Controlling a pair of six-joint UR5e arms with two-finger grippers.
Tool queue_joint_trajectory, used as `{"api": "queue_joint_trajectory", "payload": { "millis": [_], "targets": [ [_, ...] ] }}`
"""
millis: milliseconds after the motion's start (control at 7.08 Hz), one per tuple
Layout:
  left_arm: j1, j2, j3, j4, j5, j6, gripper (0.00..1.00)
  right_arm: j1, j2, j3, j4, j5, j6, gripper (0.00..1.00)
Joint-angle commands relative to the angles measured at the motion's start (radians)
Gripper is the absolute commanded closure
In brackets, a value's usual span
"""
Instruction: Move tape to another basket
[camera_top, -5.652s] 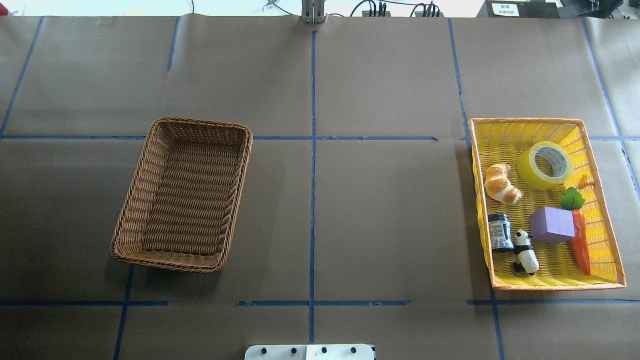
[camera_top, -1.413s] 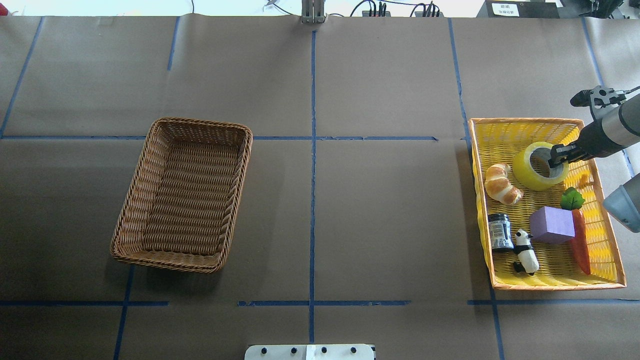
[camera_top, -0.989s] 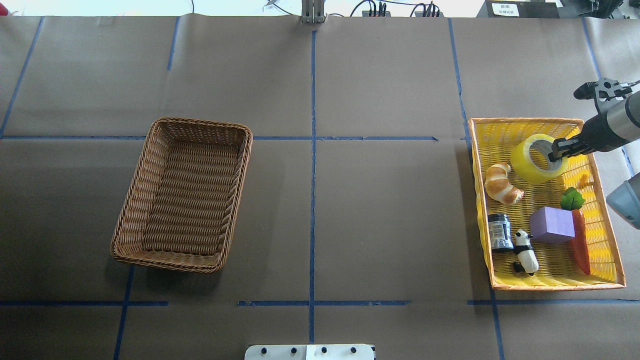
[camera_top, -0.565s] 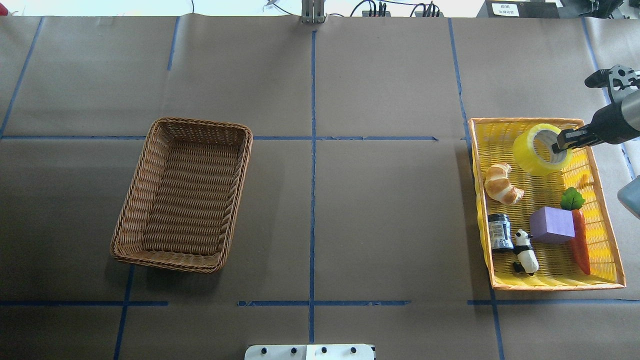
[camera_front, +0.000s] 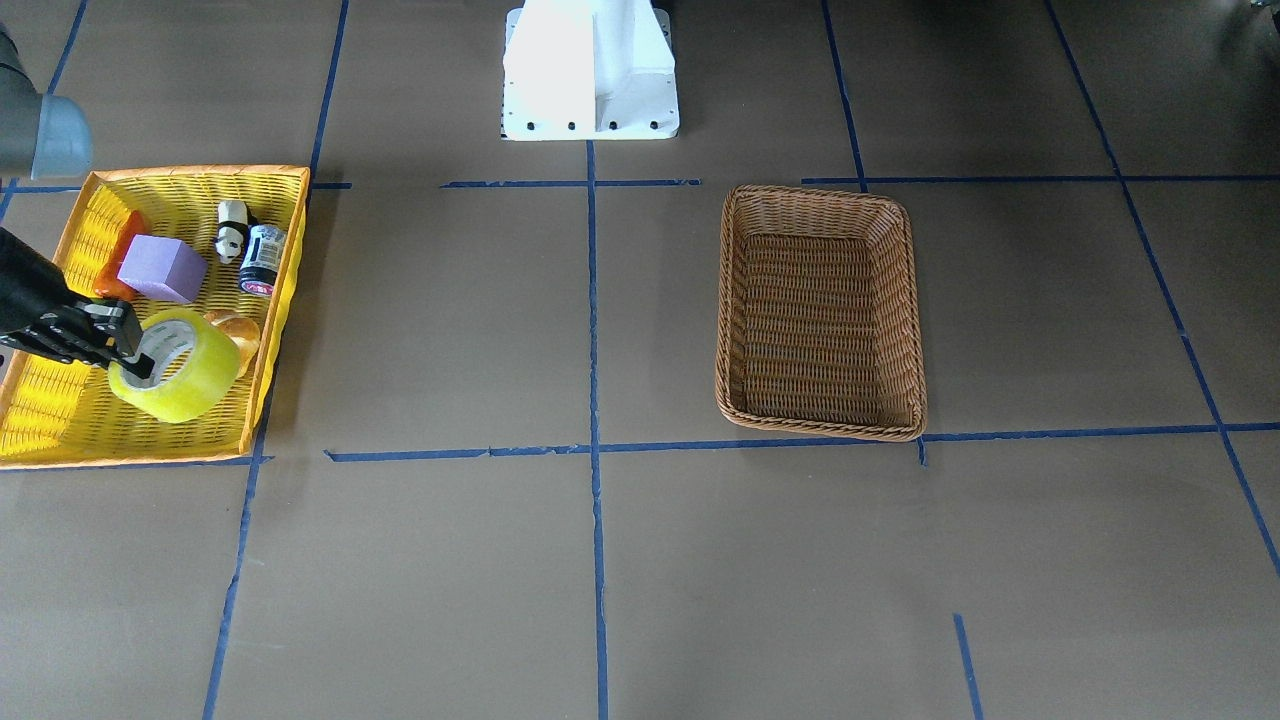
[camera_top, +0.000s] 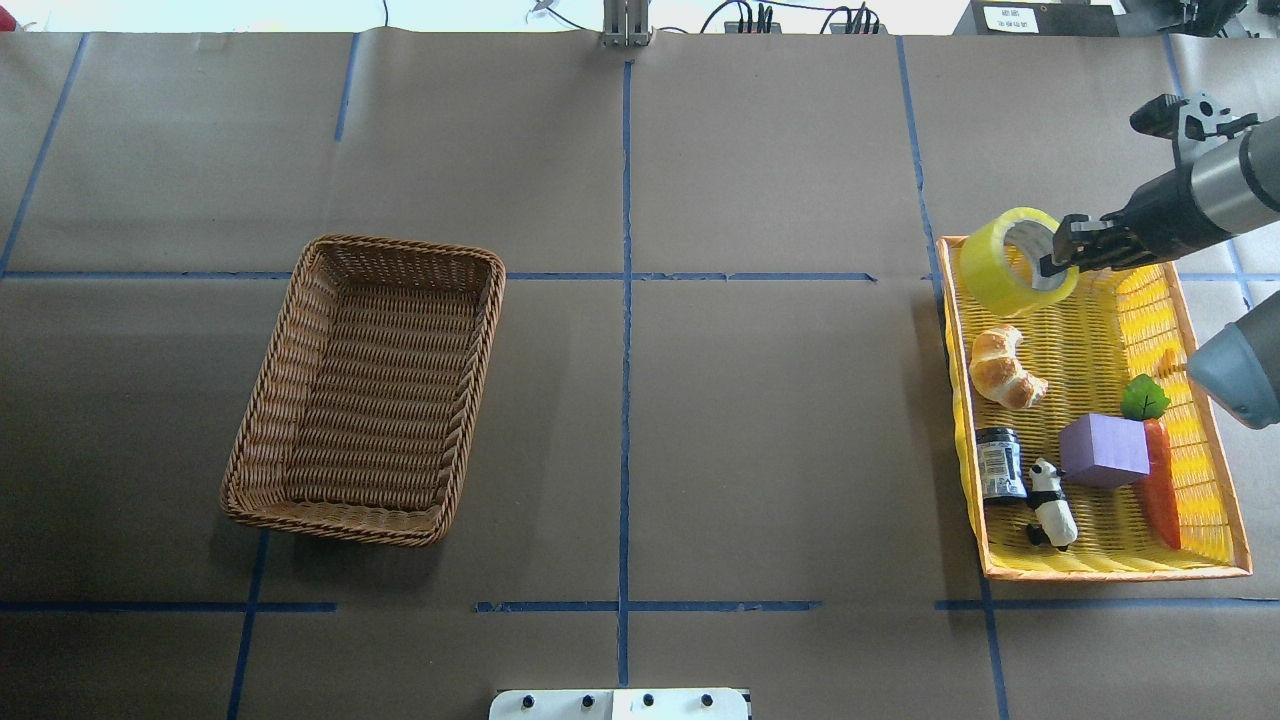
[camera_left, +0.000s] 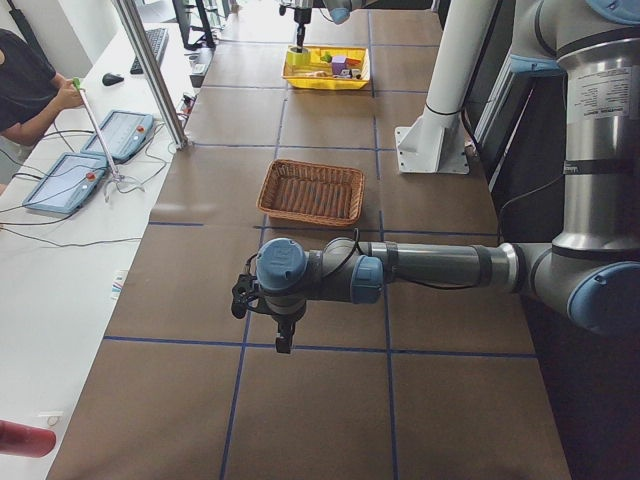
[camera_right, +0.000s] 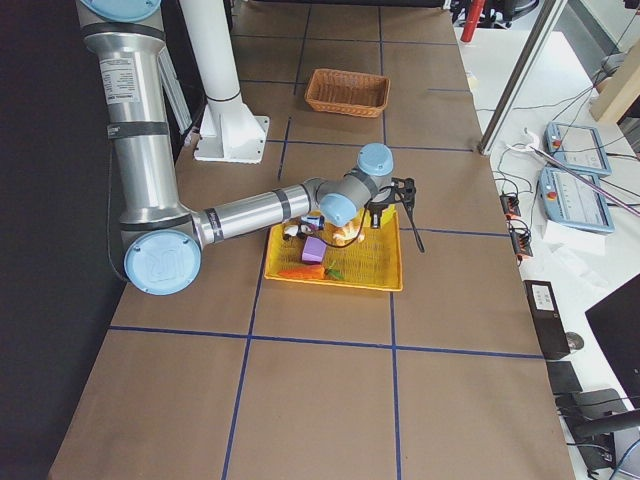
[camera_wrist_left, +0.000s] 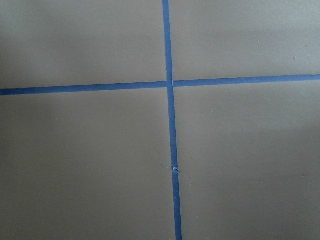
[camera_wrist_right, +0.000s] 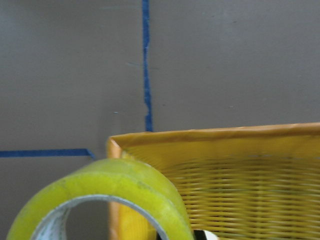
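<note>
tape (camera_top: 988, 272) over far-left corner of crowded basket (camera_top: 1100, 573), second basket (camera_top: 268, 405) well apart leftward

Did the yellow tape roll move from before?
Yes. The tape, held by the right gripper, has left the yellow basket's floor and now hangs over its far corner, nearer the brown basket.

The tape (camera_top: 1012, 262) is seen as glossy translucent plastic, the basket (camera_top: 470, 400) as rough woven wicker. The table (camera_top: 760, 420) is covered in matt brown paper.

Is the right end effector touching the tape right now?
Touching. In the overhead view the right end effector pinches the wall of the tape, with one finger inside its core.
</note>
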Motion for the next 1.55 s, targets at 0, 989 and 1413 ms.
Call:
{"api": "queue_joint_trajectory", "payload": {
  "millis": [0,989,1413],
  "targets": [
    [0.018,-0.009,-0.055,-0.013,-0.048,-0.132,0.0,-0.129,0.123,0.026,0.011,-0.003,0.357,1.0],
    [0.435,-0.112,-0.139,-0.694,-0.099,-1.338,0.0,-0.368,0.153,0.049,0.489,-0.231,0.937,1.0],
    [0.553,-0.147,-0.142,-1.043,-0.034,-1.703,0.0,-0.508,0.153,0.049,0.701,-0.419,1.008,1.0]
  ]
}}
